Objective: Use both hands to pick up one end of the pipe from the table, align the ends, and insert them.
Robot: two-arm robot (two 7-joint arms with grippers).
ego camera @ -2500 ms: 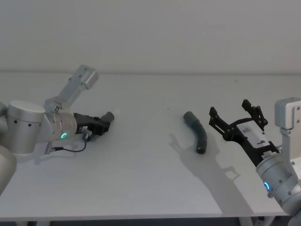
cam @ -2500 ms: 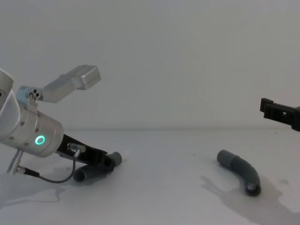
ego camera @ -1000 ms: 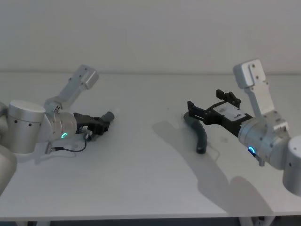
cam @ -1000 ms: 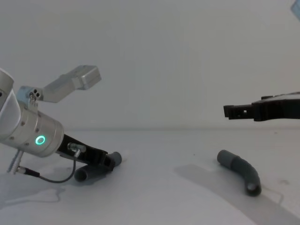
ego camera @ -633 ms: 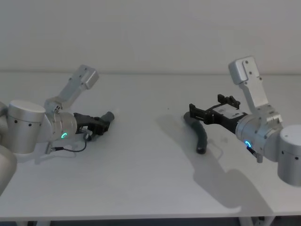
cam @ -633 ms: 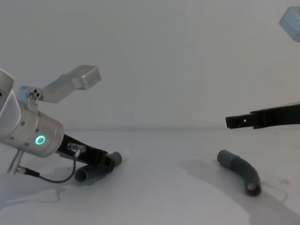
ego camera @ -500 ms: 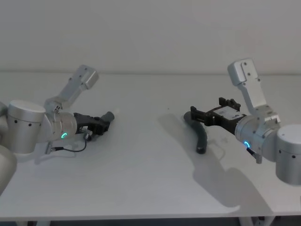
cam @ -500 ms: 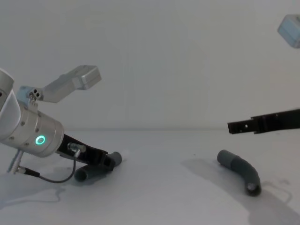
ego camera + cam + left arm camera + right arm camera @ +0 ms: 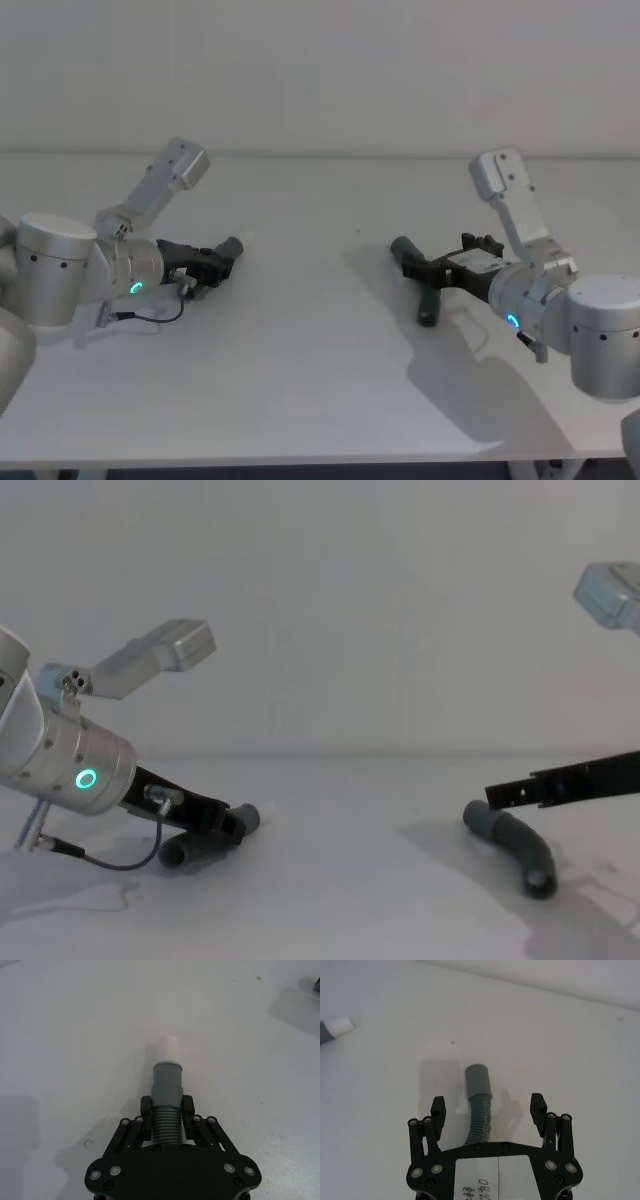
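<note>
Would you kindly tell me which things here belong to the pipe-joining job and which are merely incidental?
Part of the job: left pipe piece, clamped in the left hand; right pipe piece, lying on the table between the open fingers of the right hand.
Incidental: thin cable on the left arm; wall behind.

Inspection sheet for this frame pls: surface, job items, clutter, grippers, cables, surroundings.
Surface: plain matte white table; arm shadows on it.
Job's things: white-tipped dark-grey ribbed plastic pipe piece held in the left gripper; bent dark-grey ribbed plastic pipe piece lying on the table between the fingers of the right gripper, not gripped.
Clutter: nothing seen.
Grippers: left gripper shut on the ribbed section, white tip pointing forward; right gripper open, low over the bent piece.
Cables: thin black cable loops from the left wrist to the left gripper.
Surroundings: plain pale wall behind the table.
</note>
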